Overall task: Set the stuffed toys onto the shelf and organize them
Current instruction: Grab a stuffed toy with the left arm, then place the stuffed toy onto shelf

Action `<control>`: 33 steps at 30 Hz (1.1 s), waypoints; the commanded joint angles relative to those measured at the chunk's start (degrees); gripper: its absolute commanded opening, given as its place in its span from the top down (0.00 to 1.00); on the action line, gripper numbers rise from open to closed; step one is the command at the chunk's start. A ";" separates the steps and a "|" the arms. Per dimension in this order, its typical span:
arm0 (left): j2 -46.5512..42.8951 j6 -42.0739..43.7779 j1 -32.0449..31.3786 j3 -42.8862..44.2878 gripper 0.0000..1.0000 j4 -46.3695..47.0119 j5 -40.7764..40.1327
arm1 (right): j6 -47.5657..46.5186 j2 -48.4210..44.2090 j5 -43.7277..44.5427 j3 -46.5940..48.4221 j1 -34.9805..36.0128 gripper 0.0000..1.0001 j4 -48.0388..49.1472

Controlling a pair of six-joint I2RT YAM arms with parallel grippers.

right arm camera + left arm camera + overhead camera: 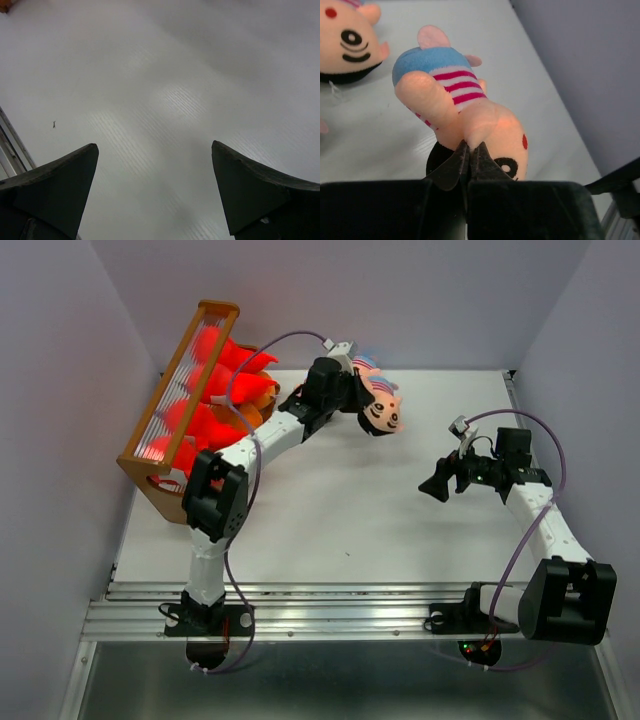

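My left gripper (471, 147) is shut, its tips pinching the peach fabric of a doll head (465, 100) with a blue and red striped cap. A second doll head (347, 40) lies on the table beyond it, face up. From above, the left gripper (356, 395) reaches to the back middle of the table, with a doll head (384, 412) right at its tip. The shelf (150, 455) leans at the far left, holding red toys (205, 345) and orange toys (255, 390). My right gripper (155, 145) stands open over bare table, also seen as the right gripper (436, 485) right of centre.
Purple walls close in the table on the left, back and right. A metal rail (340, 615) runs along the near edge by the arm bases. The white table (330, 520) stretches between the two arms.
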 commanded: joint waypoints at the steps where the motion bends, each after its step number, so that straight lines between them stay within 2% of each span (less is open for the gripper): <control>1: -9.64 -2.87 0.82 -0.21 1.00 7.33 1.27 | -0.83 -1.10 -0.41 0.16 -0.38 0.00 1.37; 9: -17.80 -7.71 4.24 0.06 1.00 11.11 -2.50 | -0.92 -1.71 -0.59 0.16 -0.38 0.00 1.37; 13: -22.21 -6.92 5.82 -0.21 1.00 13.22 -9.18 | -0.83 -1.89 -1.12 0.07 -0.38 0.00 1.37; 19: -28.36 -7.53 9.86 -3.19 1.00 14.20 -23.32 | -0.83 -2.24 -1.29 0.07 -0.38 0.00 1.37; 25: -32.67 -10.87 15.84 -6.53 1.00 14.28 -30.27 | -0.74 -2.33 -1.29 0.16 -0.38 0.00 1.37; 29: -34.17 -13.41 19.62 -8.99 1.00 14.72 -33.53 | -0.74 -2.41 -1.29 0.16 -0.38 0.00 1.37; 33: -34.08 -18.95 23.05 -11.46 1.00 16.65 -33.54 | -0.74 -2.41 -1.29 0.07 -0.38 0.00 1.37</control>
